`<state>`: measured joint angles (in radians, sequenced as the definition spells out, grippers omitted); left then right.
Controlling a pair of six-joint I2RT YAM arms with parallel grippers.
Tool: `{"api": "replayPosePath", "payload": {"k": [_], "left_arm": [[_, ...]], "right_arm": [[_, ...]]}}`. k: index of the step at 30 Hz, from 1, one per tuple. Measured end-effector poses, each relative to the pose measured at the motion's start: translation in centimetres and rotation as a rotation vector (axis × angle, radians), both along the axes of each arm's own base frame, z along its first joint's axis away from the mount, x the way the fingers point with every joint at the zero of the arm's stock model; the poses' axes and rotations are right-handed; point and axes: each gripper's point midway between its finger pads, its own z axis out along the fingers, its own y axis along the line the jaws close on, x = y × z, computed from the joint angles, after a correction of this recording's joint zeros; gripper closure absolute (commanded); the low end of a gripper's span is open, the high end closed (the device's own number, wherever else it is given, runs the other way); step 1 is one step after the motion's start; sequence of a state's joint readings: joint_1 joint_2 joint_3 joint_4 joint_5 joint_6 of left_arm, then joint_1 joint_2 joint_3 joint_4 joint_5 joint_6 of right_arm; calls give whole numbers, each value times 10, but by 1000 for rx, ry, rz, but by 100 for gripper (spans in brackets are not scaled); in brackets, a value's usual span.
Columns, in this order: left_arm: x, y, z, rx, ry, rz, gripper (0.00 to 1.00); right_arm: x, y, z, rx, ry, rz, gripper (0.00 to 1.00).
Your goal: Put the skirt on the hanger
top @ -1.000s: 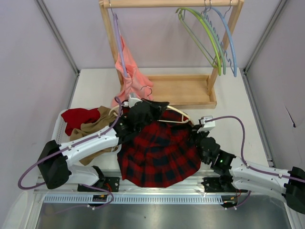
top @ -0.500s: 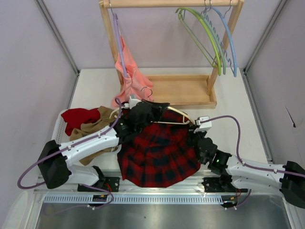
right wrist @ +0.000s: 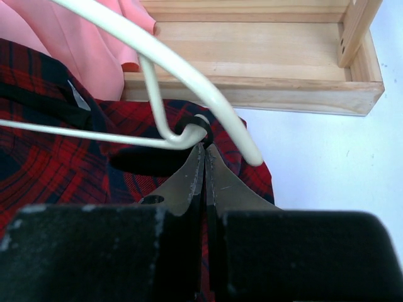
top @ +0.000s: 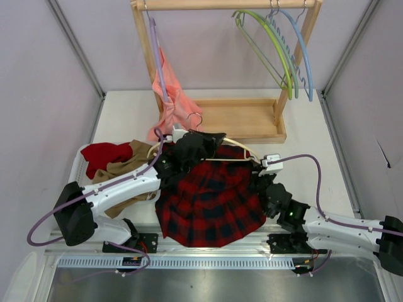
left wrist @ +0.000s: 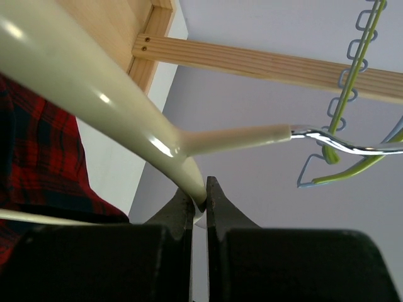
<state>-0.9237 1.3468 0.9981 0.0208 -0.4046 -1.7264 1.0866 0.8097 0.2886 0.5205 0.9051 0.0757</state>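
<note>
The left pincer [left wrist: 199,196] is clamped on the hanger [left wrist: 75,82], its two fingers squeezing the cream arm just below the neck. The neck and the metal hook [left wrist: 340,143] run out to the right above the fingertips. To the left of this pincer, plaid cloth of the skirt [top: 211,201] hangs under the hanger's arm.

The right pincer [right wrist: 204,150] has its fingers pressed together. Their tips meet at a black loop [right wrist: 196,130] of the skirt, which wraps the notch at the end of the hanger; they seem to pinch that loop. The hanger's shoulder curves down just beyond the tips, to their right. The skirt spreads to the left of this pincer and beneath it, lying between the two arms on the counter [top: 126,119]. Beyond the tips stand the wooden rack base [right wrist: 264,56] and, further left, a salmon-pink garment [right wrist: 94,44].
</note>
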Motion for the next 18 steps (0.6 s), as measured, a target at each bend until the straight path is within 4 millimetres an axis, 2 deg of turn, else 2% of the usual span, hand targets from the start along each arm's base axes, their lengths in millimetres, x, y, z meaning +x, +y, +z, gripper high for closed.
{"api": "replayPosePath", "payload": {"k": [6,18], "left_arm": [[4,0,-7,21,6,19,100],[7,-1,-3,20,-14,24,100]], "right_arm": [[-5,5,5,-4,-16,28,100],[-8,8,3,-27,-15,47,100]]}}
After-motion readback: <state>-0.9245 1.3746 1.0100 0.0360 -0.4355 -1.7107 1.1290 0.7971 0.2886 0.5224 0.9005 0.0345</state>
